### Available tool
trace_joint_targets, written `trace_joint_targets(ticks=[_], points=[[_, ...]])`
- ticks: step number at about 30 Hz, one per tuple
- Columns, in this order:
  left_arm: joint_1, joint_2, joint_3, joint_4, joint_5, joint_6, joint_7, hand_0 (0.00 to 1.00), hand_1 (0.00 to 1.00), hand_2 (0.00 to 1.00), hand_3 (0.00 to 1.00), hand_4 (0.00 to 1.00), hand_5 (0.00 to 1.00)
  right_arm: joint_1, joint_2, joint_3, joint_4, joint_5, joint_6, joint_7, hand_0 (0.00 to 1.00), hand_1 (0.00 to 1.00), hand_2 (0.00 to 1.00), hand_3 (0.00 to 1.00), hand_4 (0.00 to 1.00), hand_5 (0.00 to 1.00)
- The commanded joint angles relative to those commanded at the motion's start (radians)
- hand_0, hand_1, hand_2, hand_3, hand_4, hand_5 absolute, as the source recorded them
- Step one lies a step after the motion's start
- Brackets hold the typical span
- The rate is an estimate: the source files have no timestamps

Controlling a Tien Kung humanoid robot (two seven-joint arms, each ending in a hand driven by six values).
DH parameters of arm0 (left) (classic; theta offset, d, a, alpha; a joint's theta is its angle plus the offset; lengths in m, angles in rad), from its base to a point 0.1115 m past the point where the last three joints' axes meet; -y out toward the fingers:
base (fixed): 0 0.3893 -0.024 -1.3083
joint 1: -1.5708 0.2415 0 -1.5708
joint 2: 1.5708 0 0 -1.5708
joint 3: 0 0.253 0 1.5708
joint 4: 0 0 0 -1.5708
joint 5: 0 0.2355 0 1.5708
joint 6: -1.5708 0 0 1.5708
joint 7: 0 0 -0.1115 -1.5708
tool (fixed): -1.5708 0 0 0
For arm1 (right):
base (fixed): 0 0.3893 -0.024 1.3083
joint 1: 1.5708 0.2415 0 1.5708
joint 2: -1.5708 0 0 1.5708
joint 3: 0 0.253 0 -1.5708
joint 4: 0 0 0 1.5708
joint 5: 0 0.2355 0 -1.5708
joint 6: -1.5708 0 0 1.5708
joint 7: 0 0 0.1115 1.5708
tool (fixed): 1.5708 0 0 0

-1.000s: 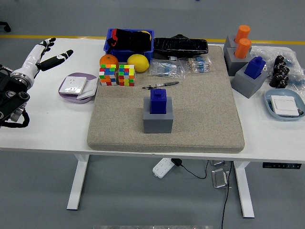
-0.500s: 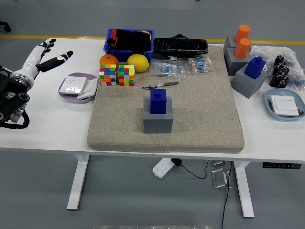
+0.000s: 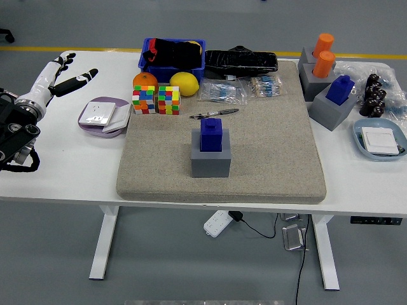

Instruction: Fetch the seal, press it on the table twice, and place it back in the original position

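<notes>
One left hand [image 3: 58,75] hovers with fingers spread, empty, well left of the blue seal [image 3: 210,135] in its grey holder [image 3: 210,162].

There is one view, taken from high on the robot's side and looking forward and down over the white surface [image 3: 63,171]. The near edge of the surface runs across the lower half of the frame, with its legs and the grey floor [image 3: 51,254] visible beneath; the far edge lies near the top, backed by more floor and a yellow line [image 3: 70,49]. The camera stands far enough back to take in almost the full width, cropped at both sides. The grey mat [image 3: 267,159] sits around the centre. The left arm enters from the left edge, its hand [image 3: 60,76] in the upper left.
</notes>
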Motion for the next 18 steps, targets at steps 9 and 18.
trace_joint_targets(ticks=[9, 18], points=[[0.004, 0.0, 0.004, 0.006, -0.004, 0.0, 0.001, 0.998, 0.998, 0.986, 0.98, 0.857, 0.641, -0.001, 0.001, -0.004, 0.001, 0.009, 0.01, -0.003, 0.803, 0.706, 0.687, 0.637, 0.771, 0.533], [0.001, 0.003, 0.013, -0.004, 0.001, 0.0, 0.002, 0.998, 0.998, 0.986, 0.979, 0.857, 0.641, -0.016, 0.007, -0.001, -0.004, 0.038, 0.031, -0.016, 0.803, 0.705, 0.686, 0.636, 0.77, 0.535]])
